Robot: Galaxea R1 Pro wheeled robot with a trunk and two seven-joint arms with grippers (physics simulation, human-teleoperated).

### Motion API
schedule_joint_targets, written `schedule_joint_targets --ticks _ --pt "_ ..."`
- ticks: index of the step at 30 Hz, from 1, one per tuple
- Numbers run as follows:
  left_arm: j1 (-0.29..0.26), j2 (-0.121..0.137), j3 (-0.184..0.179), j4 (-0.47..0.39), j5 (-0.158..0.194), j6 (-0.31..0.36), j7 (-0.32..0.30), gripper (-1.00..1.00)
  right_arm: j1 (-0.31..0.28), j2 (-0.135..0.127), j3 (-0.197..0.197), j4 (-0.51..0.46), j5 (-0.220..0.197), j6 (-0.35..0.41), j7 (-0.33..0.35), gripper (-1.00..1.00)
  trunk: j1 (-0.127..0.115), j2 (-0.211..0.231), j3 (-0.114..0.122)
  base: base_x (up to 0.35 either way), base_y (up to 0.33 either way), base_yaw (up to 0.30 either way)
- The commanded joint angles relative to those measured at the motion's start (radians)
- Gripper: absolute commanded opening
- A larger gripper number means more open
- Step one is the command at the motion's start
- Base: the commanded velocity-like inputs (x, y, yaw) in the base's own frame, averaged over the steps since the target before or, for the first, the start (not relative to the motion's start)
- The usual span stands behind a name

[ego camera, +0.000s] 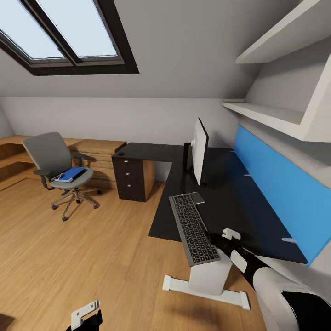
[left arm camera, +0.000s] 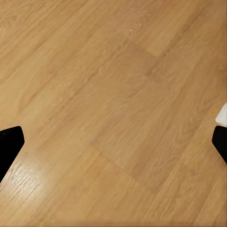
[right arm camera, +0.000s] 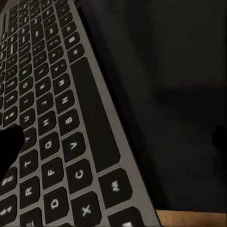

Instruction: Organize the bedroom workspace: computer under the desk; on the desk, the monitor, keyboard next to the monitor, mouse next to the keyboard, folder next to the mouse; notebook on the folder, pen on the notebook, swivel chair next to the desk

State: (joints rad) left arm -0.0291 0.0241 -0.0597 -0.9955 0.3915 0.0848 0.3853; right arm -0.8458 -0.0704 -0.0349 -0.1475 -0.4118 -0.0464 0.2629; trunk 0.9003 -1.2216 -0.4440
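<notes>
A grey keyboard (ego camera: 194, 228) with dark keys lay on the black counter (ego camera: 239, 202), its near end jutting past the counter's front edge. In the right wrist view the keyboard (right arm camera: 52, 118) ran close under the camera, with lettered keys and the dark counter top (right arm camera: 170, 94) beside it. The right claw (ego camera: 219, 239) sat at the keyboard's near end, just beside its edge. One dark fingertip (right arm camera: 10, 151) showed over the keys and the other was lost against the dark counter, so whether the fingers were apart or together could not be told.

A flat monitor (ego camera: 200, 151) stood upright on the counter beyond the keyboard, seen nearly edge-on. A small pale grey flat thing (ego camera: 197, 198) lay on the counter touching the keyboard's far corner; what it was could not be told.

Well apart to the left, a grey swivel chair (ego camera: 57, 168) stood on the wooden floor (ego camera: 82, 257). A blue folder (ego camera: 71, 174) rested on its seat.

A dark drawer unit (ego camera: 133, 177) stood under the counter's left wing. A blue panel (ego camera: 276, 193) ran along the wall behind the counter, with white shelves (ego camera: 276, 115) above it. A skylight (ego camera: 64, 32) sat in the sloped ceiling.

The left claw (ego camera: 85, 317) hung low over the floor. In the left wrist view its two dark fingertips (left arm camera: 9, 146) were wide apart, with bare floorboards (left arm camera: 113, 113) between them.
</notes>
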Motion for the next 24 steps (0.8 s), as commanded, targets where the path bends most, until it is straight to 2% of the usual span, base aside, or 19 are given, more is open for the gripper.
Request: schedule_joint_targets --ticks 1,19,24 --pt "0.000 0.002 -0.004 -0.002 0.005 0.003 0.009 1.00 -0.001 0.000 -0.003 0.002 -0.002 -0.003 0.006 1.00 0.000 -0.001 -0.001 0.000 -0.035 0.000" --pt "-0.001 0.004 0.000 -0.006 0.006 0.003 0.012 1.00 -0.001 0.000 -0.003 0.002 -0.003 -0.002 0.006 1.00 0.000 -0.001 -0.001 0.000 -0.006 0.000" --pt "-0.001 0.002 0.000 -0.006 0.006 0.003 0.012 1.00 -0.001 0.013 -0.002 0.007 -0.004 0.001 0.005 1.00 0.000 -0.001 -0.001 0.000 0.000 0.000"
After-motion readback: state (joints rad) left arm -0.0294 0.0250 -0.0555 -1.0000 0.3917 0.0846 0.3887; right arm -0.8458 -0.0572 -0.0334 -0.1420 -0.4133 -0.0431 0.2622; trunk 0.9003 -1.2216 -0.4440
